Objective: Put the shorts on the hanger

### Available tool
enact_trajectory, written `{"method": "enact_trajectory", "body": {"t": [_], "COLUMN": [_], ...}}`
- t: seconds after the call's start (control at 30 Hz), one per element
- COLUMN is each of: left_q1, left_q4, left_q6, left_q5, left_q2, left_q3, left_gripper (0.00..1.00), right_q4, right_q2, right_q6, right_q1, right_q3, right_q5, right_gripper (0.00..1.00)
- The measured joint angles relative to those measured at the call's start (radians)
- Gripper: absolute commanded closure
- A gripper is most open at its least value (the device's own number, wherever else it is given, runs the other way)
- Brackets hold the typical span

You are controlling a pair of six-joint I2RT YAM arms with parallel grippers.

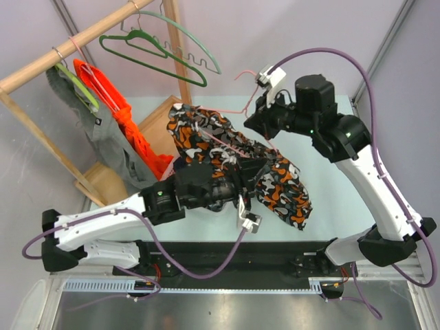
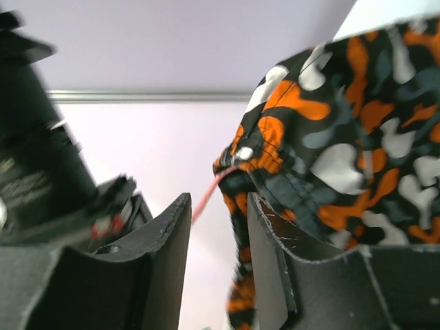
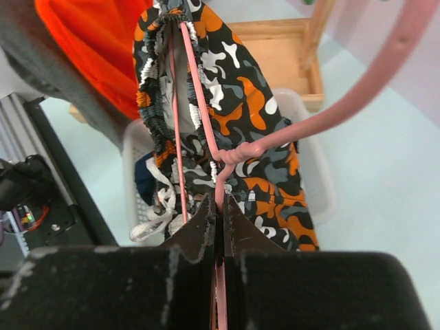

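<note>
From where I stand, the right claw (image 3: 218, 213) is pinched tight on the hanger (image 3: 237, 152), low in the middle of its wrist view, gripping the pink wire just under the twisted neck. The hook curves off to the upper right of that frame. The shorts (image 3: 240, 96) hang in the centre of the overhead picture between the two arms. In the right wrist view two pink wires run up into the elastic waistband at the top, so the hanger looks partly threaded already.

The left claw (image 2: 216, 254) stands about half wide at the bottom centre of its own view, with nothing between the jaws. A fold of the shorts with a metal eyelet sits just above and against the right-hand finger (image 2: 268, 254), and a bit of pink wire shows in the gap beyond.

I'd guess the job now is for the left claw to take that edge and draw it along the wire.

- Get the cloth properly between the pads before squeezing, since right now it only lies on top of one finger.
- Catch the cloth alone. If the wire is pinched as well, the hanger will get dragged along too.
- Pull slowly, because the thin wire could twist in the right claw's grip and the floppy cloth could slide off.
</note>
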Motion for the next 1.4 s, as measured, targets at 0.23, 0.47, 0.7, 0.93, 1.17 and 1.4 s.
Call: {"method": "enact_trajectory", "body": {"t": [0.23,0.47,0.7,0.93,1.17,1.4], "left_q1": [-0.003,-0.002,0.007,0.012,0.044,0.156], "left_q4": [0.06,0.062,0.069,0.068,0.02,-0.013], "left_q6": [0.161,0.225,0.271,0.324,0.32,0.336], "left_q5": [-0.107,-0.174,-0.223,-0.231,-0.229,-0.188], "left_q2": [0.059,0.088,0.103,0.105,0.069,-0.018], "left_q3": [-0.006,-0.006,-0.006,-0.006,-0.021,-0.035], "left_gripper": [0.62,0.66,0.71,1.0,1.0,1.0], "right_q4": [0.011,0.012,0.018,0.018,0.041,0.109], "right_q2": [0.0,0.0,0.014,0.034,0.028,-0.025], "right_q6": [0.043,0.059,0.063,0.065,0.062,0.076], "right_q1": [0.14,0.167,0.201,0.211,0.185,0.034], "right_q3": [-0.006,-0.007,-0.007,-0.016,-0.027,-0.024], "right_q5": [0.109,0.167,0.187,0.193,0.155,0.097], "right_gripper": [1.0,1.0,1.0,0.95,0.47,0.1]}}
